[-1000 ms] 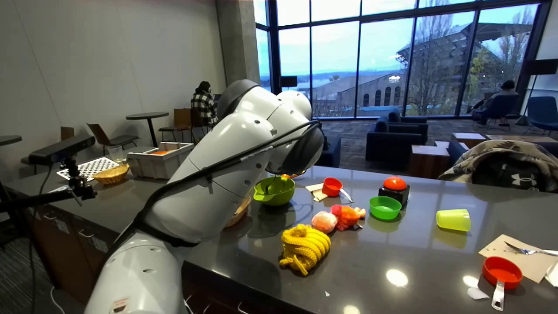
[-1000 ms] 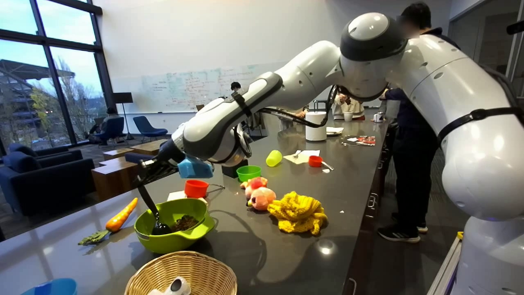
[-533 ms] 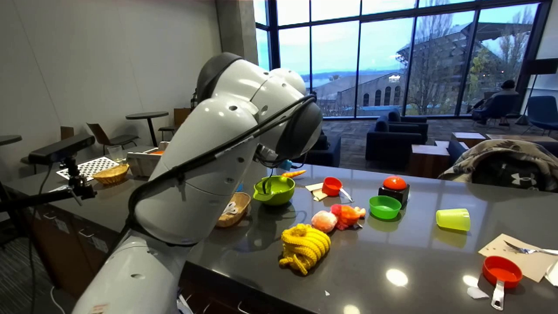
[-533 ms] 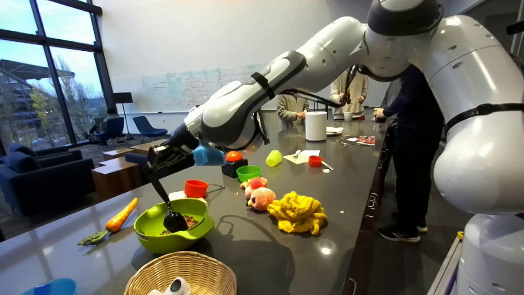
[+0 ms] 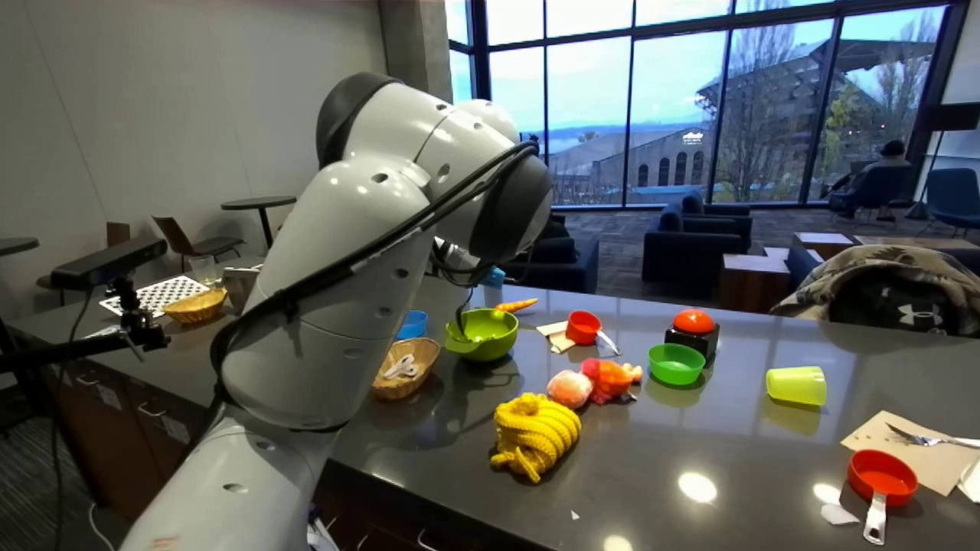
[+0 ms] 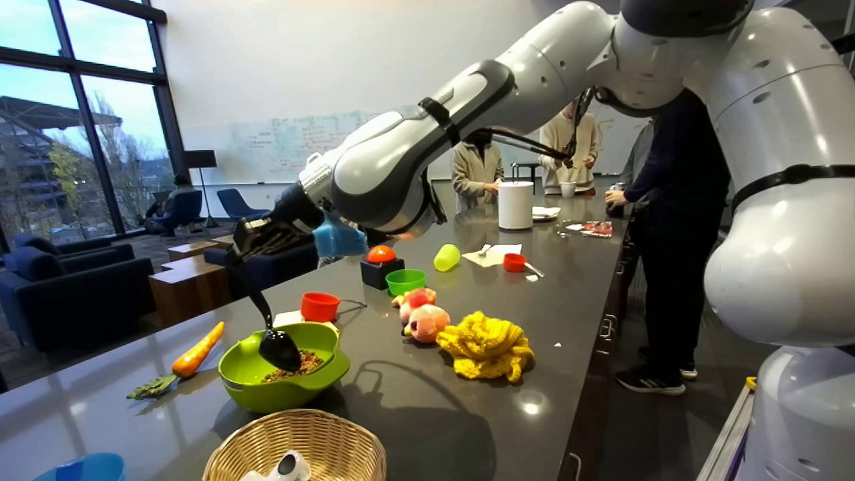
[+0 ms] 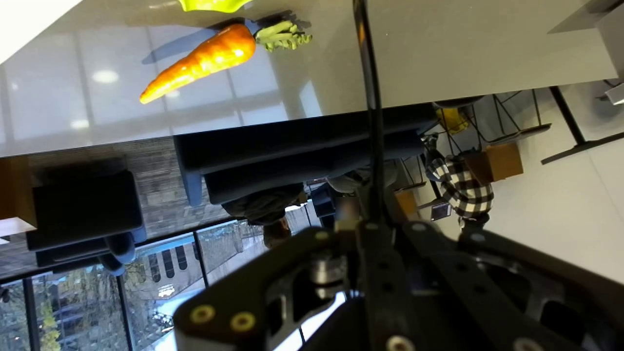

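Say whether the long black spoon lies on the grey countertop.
No, the black end effector holds the long black spoon aslant, head downward.

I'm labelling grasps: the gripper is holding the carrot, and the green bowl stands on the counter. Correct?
Not quite: the gripper holds a black spoon, not the carrot, which lies on the counter, as an exterior view shows. The green bowl does stand there.

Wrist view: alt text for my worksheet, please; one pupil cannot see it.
A gripper holds a black spoon, only its handle in view. An orange carrot lies on a shiny counter; beyond, a person in a checked shirt appears upside down.
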`<state>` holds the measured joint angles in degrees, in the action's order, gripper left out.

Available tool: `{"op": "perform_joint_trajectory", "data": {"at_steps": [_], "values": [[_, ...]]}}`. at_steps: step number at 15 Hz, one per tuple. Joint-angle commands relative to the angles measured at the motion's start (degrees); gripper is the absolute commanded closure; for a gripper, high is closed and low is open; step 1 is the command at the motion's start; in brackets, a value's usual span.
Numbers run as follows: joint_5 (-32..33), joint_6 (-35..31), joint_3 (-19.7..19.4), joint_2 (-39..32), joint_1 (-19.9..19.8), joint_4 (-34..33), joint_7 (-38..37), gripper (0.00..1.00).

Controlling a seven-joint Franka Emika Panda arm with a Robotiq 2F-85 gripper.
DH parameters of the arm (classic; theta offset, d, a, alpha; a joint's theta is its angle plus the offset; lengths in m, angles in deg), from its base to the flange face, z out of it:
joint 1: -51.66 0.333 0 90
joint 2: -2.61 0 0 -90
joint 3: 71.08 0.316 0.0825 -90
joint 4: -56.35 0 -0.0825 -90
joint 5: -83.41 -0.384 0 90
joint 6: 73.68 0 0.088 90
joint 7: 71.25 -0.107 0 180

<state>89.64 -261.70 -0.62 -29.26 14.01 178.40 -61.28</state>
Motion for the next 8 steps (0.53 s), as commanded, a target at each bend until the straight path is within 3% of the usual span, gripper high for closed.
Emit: {"op": "perform_joint_trajectory", "data": {"at_steps": [1,8], "values": [[0.3,-2.5,0.2,1.1,-1.5,2.6,0.1,0.99],[0.1,-5.4,-4.2,0.9,1.0,1.5,0.8,0.99]]}}
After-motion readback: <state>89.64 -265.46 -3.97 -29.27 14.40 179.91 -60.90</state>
